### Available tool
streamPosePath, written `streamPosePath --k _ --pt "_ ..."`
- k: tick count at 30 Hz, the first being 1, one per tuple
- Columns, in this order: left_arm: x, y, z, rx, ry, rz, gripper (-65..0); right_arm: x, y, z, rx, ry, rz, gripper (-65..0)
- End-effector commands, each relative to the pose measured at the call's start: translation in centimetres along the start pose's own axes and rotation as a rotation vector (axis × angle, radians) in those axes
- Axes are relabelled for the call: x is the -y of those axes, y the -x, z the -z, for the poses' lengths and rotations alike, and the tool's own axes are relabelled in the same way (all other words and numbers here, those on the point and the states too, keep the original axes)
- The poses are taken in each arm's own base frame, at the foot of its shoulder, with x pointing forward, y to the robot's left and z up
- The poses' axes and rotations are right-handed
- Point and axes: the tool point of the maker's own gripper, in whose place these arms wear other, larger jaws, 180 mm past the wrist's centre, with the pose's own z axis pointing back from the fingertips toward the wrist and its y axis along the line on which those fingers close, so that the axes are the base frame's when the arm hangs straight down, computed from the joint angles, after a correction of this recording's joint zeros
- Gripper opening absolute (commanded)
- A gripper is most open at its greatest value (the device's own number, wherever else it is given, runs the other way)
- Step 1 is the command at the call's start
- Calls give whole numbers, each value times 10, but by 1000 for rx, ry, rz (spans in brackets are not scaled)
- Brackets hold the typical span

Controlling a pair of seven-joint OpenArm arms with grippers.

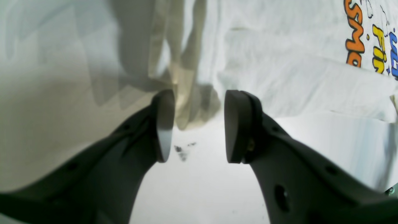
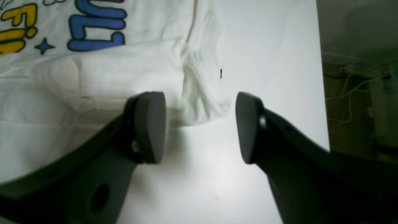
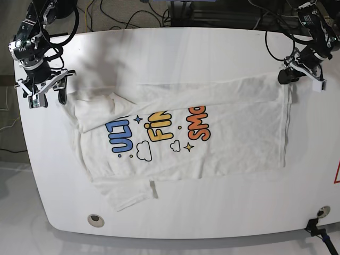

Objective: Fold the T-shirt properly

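The white T-shirt lies spread on the table, print side up, with its hem toward the base view's right. My left gripper hovers at the far hem corner, open. A bunched tip of cloth lies in the gap near the left pad, and neither pad presses it. My right gripper is open at the other end of the shirt. A crumpled sleeve corner lies between its pads, ungripped. Blue and yellow letters show at the upper left of the right wrist view.
The white table has rounded edges; its edge runs close on the right of the right gripper, with cables on the floor beyond. A dark smudge marks the tabletop. A round hole sits near the front. Cables lie behind the table.
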Motion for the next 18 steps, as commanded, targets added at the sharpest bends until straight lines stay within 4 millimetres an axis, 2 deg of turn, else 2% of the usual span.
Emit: streamPosePath --k 1,9,18 --pt "2 -18 -5 46 10 29 -407 3 -13 -2 42 9 -23 -310" --pt "-3 -22 -5 52 6 30 -407 1 -6 3 23 11 -5 -314" --pt "-1 -28 1 74 19 36 -389 0 -9 3 33 4 -5 -307"
